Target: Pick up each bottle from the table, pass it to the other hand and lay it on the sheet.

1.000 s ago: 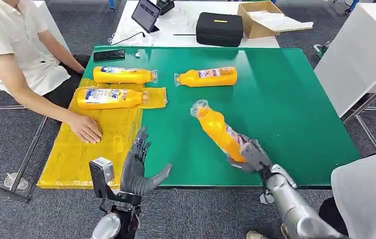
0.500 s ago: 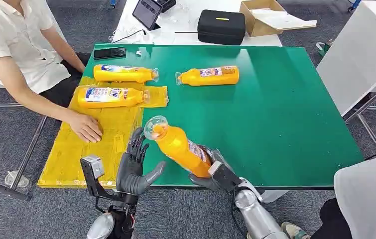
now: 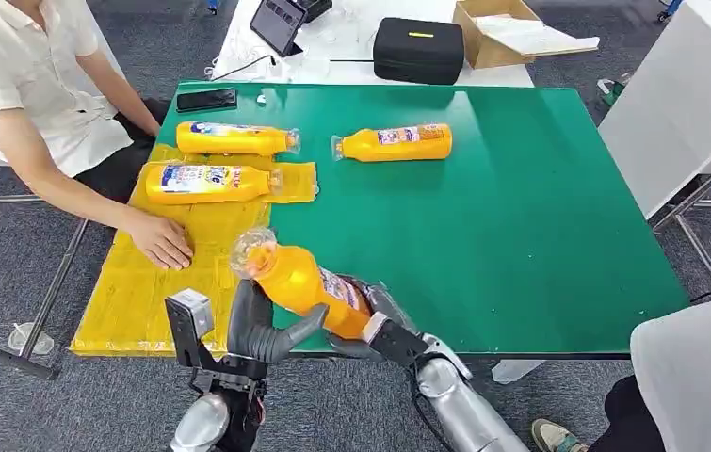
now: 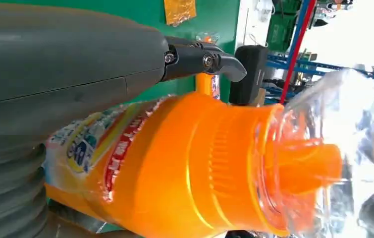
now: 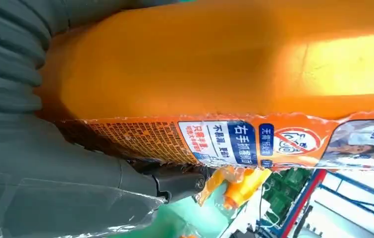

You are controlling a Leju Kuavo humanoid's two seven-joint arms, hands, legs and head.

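1. The right hand (image 3: 377,325) grips the base of an orange plastic bottle in a clear wrapper (image 3: 299,281), raised and tilted, cap end pointing to about 10 o'clock, over the near edge of the green table (image 3: 521,217).
2. The left hand (image 3: 259,331) is released, fingers spread behind the bottle's neck; whether it touches is unclear.
3. A second orange bottle (image 3: 208,183) lies on the crinkled yellow sheet (image 3: 144,292); a third (image 3: 234,139) at its 12 o'clock edge.
4. A fourth bottle (image 3: 393,143) lies on the green.
5. A person's hand (image 3: 163,241) rests on the sheet.

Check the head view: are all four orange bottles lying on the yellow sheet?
No. Only two bottles lie on the yellow sheet; one lies on the green table and the right hand holds another.
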